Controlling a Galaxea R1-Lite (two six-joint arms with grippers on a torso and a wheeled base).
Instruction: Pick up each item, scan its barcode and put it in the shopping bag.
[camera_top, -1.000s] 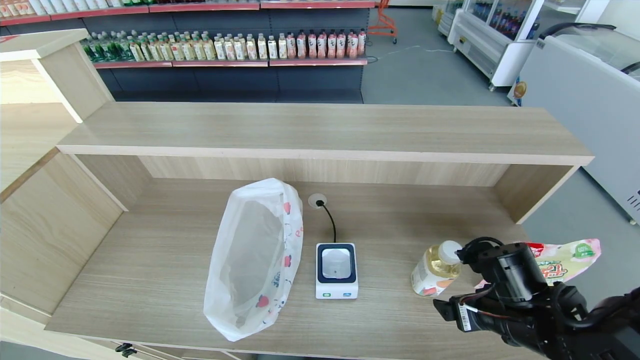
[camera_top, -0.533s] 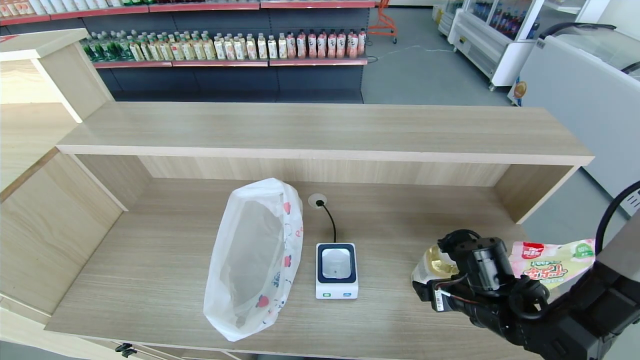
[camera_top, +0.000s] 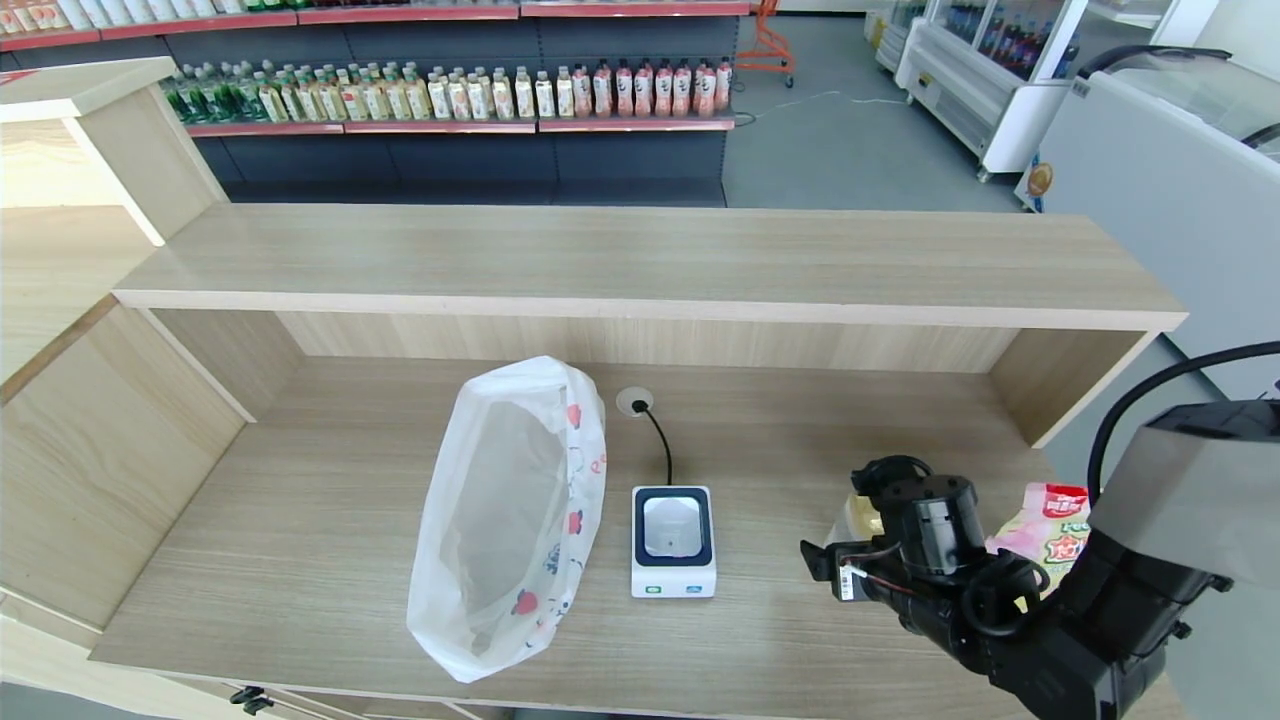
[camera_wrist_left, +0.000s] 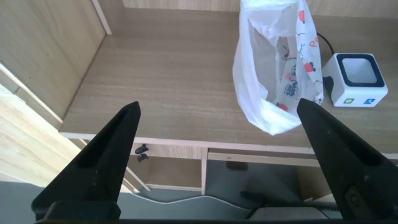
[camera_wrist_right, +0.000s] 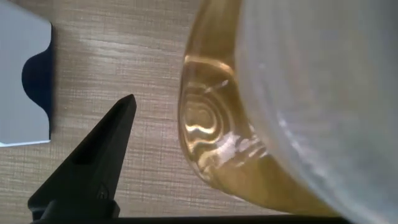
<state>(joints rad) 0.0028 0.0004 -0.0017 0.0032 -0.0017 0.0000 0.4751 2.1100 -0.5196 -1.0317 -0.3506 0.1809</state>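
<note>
Nearby, scanner (camera_top: 673, 541) beside shopping bag (camera_top: 510, 520).

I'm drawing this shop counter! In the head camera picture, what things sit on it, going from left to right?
shopping bag → scanner → bottle → snack pouch

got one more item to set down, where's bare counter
Widest bare patch: the counter between its left side wall and the shopping bag. Also free: the stretch between the scanner and the bottle, and behind them. Crowded at the right end, around bottle and snack pouch.
</note>
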